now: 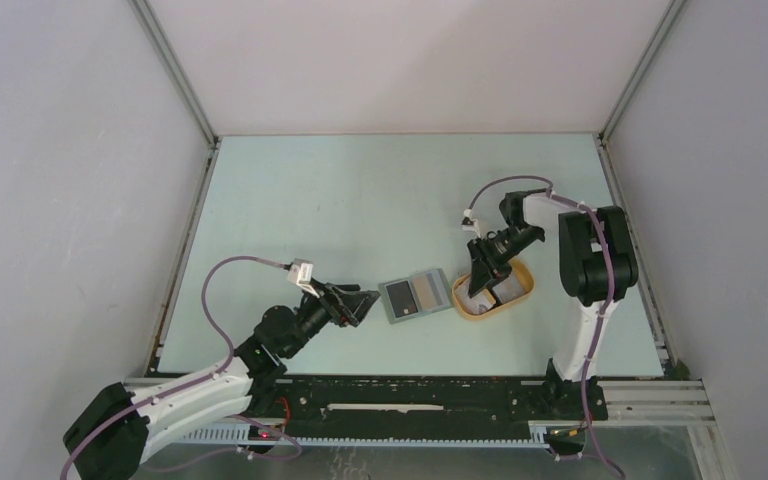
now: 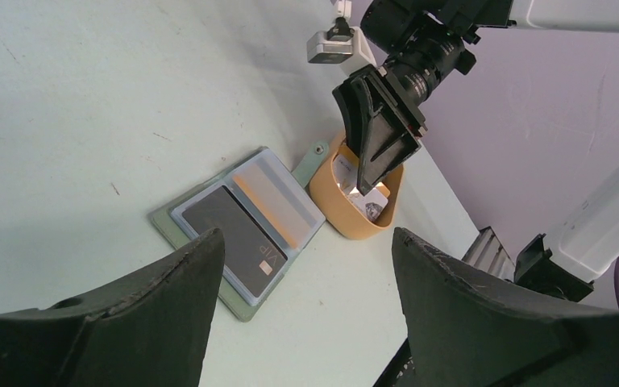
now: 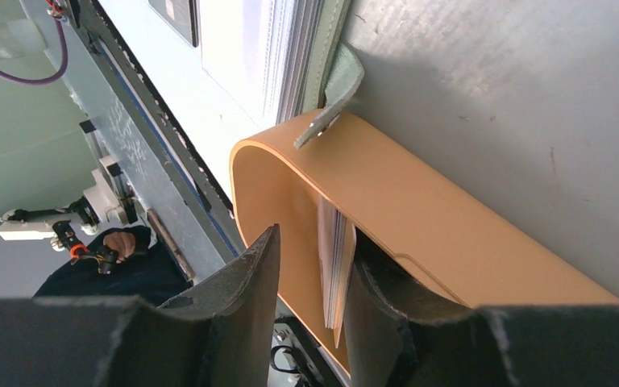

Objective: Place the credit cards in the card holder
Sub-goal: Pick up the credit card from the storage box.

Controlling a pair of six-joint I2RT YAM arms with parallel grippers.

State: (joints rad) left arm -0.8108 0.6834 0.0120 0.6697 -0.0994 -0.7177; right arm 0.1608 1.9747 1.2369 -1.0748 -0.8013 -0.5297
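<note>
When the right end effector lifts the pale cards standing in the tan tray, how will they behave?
The pale cards look thin and flat, so probably light and stiff. Several edges show together, so smooth cards may slip apart. The right end effector flanks their flat faces, likely a stable grip.

Beyond the left gripper's (image 2: 306, 246) wide-spread fingers, the open wallet (image 2: 280, 192) lies flat with a black card (image 2: 234, 238) in its 8 o'clock half, and at its 2 o'clock the right gripper (image 2: 368, 182) dips into a tan tray (image 2: 340, 216) holding pale cards (image 2: 371, 203).
</note>
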